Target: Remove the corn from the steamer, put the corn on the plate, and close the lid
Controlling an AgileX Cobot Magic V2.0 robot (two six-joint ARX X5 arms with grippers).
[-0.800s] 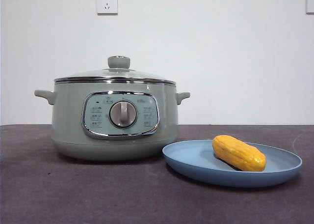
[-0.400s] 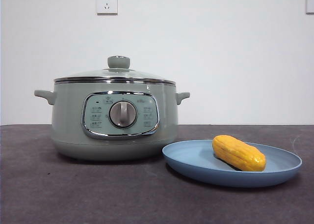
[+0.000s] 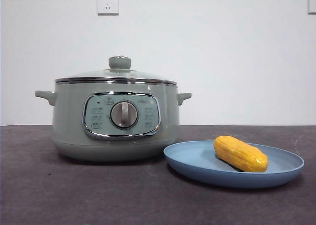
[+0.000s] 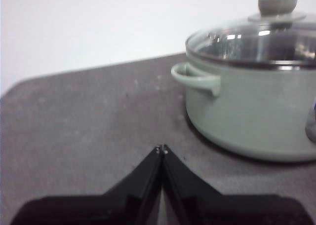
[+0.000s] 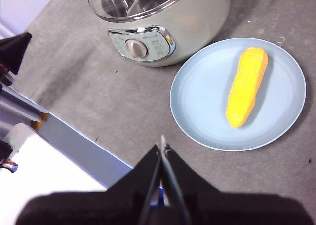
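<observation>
One corn (image 3: 240,153) lies on its side on the one plate (image 3: 197,168), resting toward the far right part of the dish, with bare blue surface all round it in the right wrist view (image 5: 246,86). The plate (image 5: 197,106) sits flat on the dark grey desk (image 3: 74,195), just beside the one steamer (image 3: 116,119) and in front of its right side. The steamer stands upright with two side handles, one control panel and one dial (image 3: 124,115) facing the front view. One lid (image 3: 116,74) sits level on the steamer's rim, its single knob (image 3: 119,62) on top; the left wrist view shows the glass dome (image 4: 247,42) seated on the pot. The left gripper (image 4: 162,148) hangs over bare desk, well apart from the steamer's nearer handle (image 4: 196,79), its jaws pressed together and holding nothing. The right gripper (image 5: 162,146) hangs above the desk near the plate's edge, jaws likewise closed tip to tip and empty. One wall socket (image 3: 107,3) shows behind the steamer.
</observation>
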